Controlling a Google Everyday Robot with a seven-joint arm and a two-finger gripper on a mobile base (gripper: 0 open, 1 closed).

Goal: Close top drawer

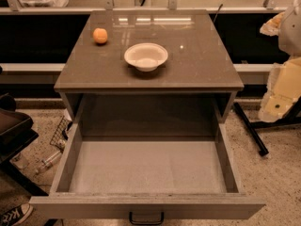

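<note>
Start at the left of the cabinet (197,74): you see a sneaker (14,214) on the speckled floor near its front left corner, and a clear bottle (47,161) lying beside its left wall. On the cabinet's top you find an orange (100,36) towards the back left, and a white bowl (146,56) near the middle, well apart from the orange.

Below that top, the top drawer (146,166) stands pulled far out of the cabinet towards you, its pale grey bottom in plain view and its front panel at the lower edge of your view. The dark handle (146,218) sits at the centre of that panel.

Right of the cabinet, a dark stand leg (250,130) slants across the floor. Beyond it the robot's pale arm (284,91) shows at the right edge, clear of the cabinet. You cannot tell the gripper's state.
</note>
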